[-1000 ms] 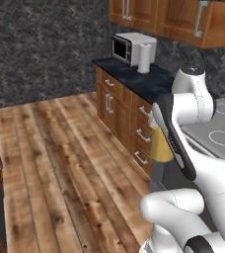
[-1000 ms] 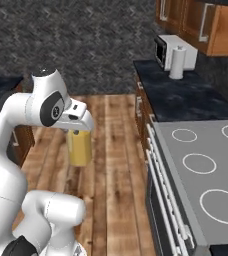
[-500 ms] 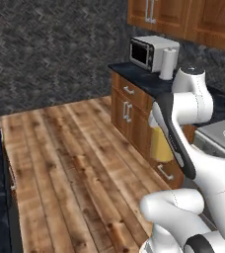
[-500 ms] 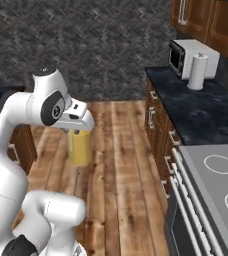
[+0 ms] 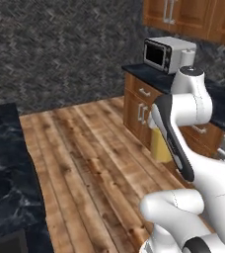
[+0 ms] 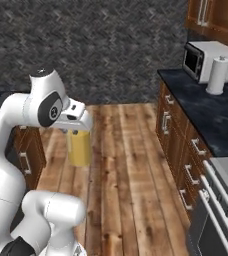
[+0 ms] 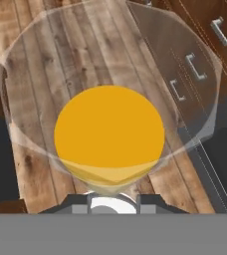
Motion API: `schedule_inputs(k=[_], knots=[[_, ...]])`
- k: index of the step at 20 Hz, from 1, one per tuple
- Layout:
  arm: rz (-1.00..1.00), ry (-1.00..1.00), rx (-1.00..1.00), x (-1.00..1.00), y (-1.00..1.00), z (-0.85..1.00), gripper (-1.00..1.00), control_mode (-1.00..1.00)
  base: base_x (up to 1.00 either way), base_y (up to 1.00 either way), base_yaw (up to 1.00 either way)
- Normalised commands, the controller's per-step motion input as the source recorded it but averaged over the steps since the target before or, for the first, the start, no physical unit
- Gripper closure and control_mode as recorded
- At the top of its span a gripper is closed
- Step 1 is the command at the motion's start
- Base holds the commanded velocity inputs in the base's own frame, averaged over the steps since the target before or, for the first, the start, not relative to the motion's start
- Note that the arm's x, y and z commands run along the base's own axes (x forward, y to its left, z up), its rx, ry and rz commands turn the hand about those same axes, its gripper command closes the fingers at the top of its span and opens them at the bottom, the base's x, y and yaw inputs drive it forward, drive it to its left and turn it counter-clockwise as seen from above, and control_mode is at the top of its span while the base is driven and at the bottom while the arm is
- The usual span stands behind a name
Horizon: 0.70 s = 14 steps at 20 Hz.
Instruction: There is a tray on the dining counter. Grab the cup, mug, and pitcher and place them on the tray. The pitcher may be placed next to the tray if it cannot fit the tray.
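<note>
My gripper (image 6: 79,131) is shut on the top of the pitcher (image 6: 79,149), a clear glass cylinder of orange-yellow liquid that hangs upright above the wooden floor. From the left base view the pitcher (image 5: 159,144) peeks out behind my forearm. The hand view looks straight down into the pitcher (image 7: 109,127), with the gripper (image 7: 111,199) at its near rim. The dining counter (image 5: 8,163), black marbled stone, lies at the left; its edge and brown base (image 6: 28,150) sit behind my arm. The tray, cup and mug are out of view.
A kitchen counter with drawer cabinets (image 6: 178,135) runs along the right, bearing a microwave (image 6: 202,59) and a paper towel roll (image 6: 215,75). A stove front (image 6: 221,210) stands at the lower right. Open wooden floor (image 5: 90,148) lies between the two counters.
The base has turned: the microwave counter slid to the right in both views and the dining counter came into view at the left. The pitcher stays in the gripper.
</note>
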Motion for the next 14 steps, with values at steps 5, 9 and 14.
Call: schedule_inputs(k=[5,9,14], knots=[[0.00,0.00,0.00,0.00,0.00,0.00,1.00,1.00,0.88,-0.07,-0.01],[0.00,0.00,0.00,0.00,0.00,0.00,1.00,1.00,0.91,-0.04,0.00],[0.00,0.00,0.00,0.00,0.00,0.00,1.00,1.00,0.97,-0.09,0.00]])
